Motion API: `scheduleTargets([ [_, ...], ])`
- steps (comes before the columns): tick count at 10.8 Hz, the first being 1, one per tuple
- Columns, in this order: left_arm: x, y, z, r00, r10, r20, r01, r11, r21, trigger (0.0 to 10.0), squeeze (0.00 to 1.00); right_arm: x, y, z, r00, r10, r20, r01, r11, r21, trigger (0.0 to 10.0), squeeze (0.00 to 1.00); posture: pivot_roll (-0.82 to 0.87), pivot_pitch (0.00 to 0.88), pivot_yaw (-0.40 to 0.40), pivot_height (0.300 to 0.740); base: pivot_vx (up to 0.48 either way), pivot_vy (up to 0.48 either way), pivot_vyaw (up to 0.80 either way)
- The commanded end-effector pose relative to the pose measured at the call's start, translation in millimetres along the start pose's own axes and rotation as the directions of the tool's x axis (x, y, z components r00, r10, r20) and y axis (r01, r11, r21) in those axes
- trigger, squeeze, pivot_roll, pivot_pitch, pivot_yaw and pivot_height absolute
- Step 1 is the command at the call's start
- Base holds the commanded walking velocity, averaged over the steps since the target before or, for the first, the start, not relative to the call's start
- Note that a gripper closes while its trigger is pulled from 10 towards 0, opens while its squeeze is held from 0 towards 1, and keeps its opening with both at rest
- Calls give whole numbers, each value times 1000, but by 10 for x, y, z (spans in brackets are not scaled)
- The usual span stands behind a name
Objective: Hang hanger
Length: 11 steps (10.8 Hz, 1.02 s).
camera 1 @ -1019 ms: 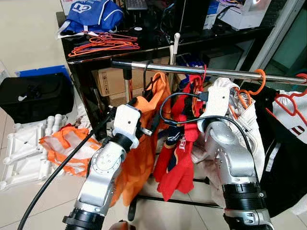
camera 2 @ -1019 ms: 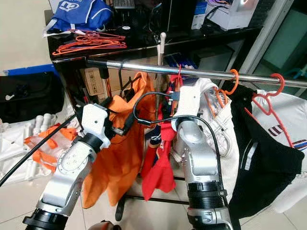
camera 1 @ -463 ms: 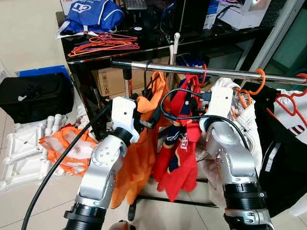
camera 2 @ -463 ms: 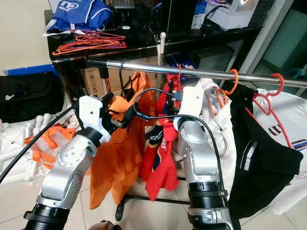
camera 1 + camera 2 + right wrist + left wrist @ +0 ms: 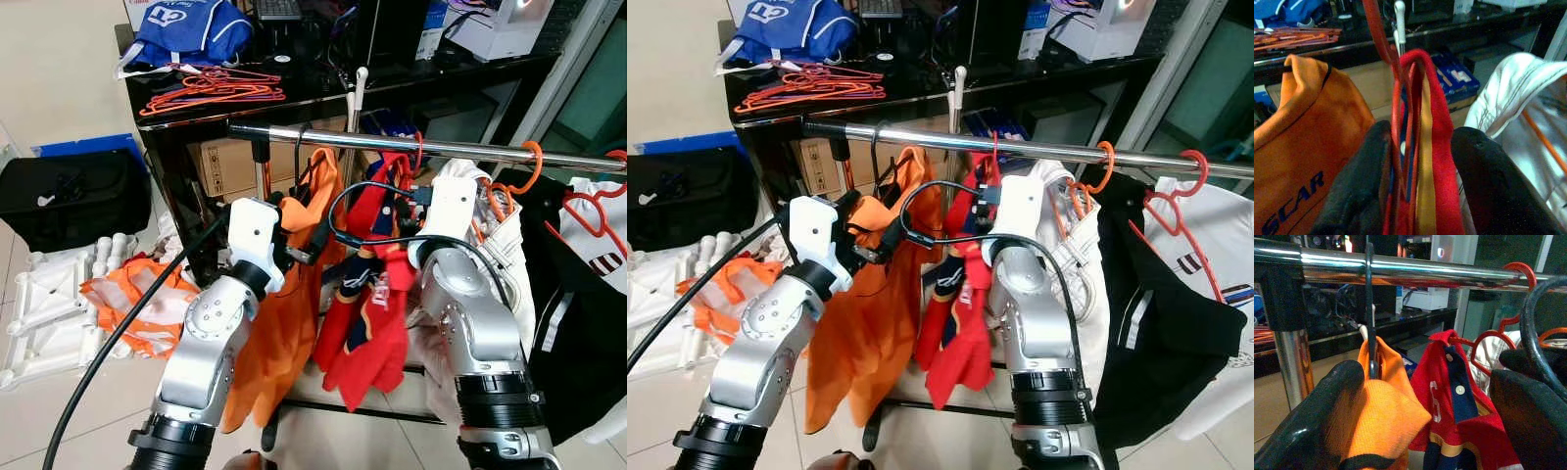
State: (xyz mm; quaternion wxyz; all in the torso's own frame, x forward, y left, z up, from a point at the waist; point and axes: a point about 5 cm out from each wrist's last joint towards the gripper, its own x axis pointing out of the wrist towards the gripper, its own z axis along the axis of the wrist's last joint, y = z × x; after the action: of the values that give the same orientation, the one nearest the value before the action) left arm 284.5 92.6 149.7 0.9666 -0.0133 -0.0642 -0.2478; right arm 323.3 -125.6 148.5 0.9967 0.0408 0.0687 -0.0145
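the landmark is the chrome rail point(image 5: 392, 144), running across the scene just above both arms. below the rail hang 2 garments the arms are working: the orange shirt point(image 5: 284, 323) toward its left end and the red jersey point(image 5: 367, 313) beside it, nearer the middle.

the left gripper point(image 5: 1420, 411) sits just under the rail with its fingers spread to either side of the orange shirt's shoulder, not closed on it. that shirt's dark hanger hook point(image 5: 1369, 293) is already looped over the rail.

the right gripper point(image 5: 1418, 181) has its fingers open to either side of the red jersey's collar and its red hanger point(image 5: 1396, 98). the hanger's neck rises straight up from between the fingers toward the rail, so the hook lies above the gripper. whether the hook is seated on the rail i cannot tell.
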Motion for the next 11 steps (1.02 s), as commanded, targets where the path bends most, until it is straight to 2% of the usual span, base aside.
scheduleTargets([
  [1,26,-37,51,1000,-25,9,25,1000,15,10000,0,-6,-60,32,999,-22,41,22,1000,-8,0,75,51,0,-22,740,0,0,0],
  [3,5,-36,9,999,-30,-16,30,999,23,10000,0,-116,-138,123,989,-25,144,22,999,25,0,67,51,0,-21,740,0,0,0],
  [5,-8,-28,-20,999,-29,-30,29,999,30,10000,0,-227,-177,83,985,-13,169,8,999,35,0,63,45,0,-19,740,0,0,0],
  [6,-4,-27,-31,999,-32,-35,34,999,33,10000,0,-259,-205,-7,989,-10,148,5,999,38,0,59,39,0,-15,740,0,0,0],
  [7,5,-30,-41,999,-35,-38,36,999,34,10000,0,-273,-195,38,984,-2,180,-5,999,38,0,63,33,0,-12,740,0,0,0],
  [8,9,-33,-44,999,-35,-39,36,999,34,10000,0,-275,-192,56,982,1,190,-8,999,32,0,8,32,0,-12,740,0,0,0],
  [9,15,-42,-48,999,-38,-38,39,999,33,10000,0,-247,-149,68,981,45,188,-44,999,-9,9451,0,34,0,-13,740,0,0,0],
  [10,22,-47,-49,999,-39,-37,41,999,32,10000,0,-218,-96,66,978,111,177,-108,994,-24,10000,1000,36,0,-16,740,0,0,0],
  [11,25,-49,-47,999,-39,-36,40,999,33,10000,0,-200,-98,76,976,126,179,-124,992,-24,10000,1000,40,0,-19,740,0,0,0],
])
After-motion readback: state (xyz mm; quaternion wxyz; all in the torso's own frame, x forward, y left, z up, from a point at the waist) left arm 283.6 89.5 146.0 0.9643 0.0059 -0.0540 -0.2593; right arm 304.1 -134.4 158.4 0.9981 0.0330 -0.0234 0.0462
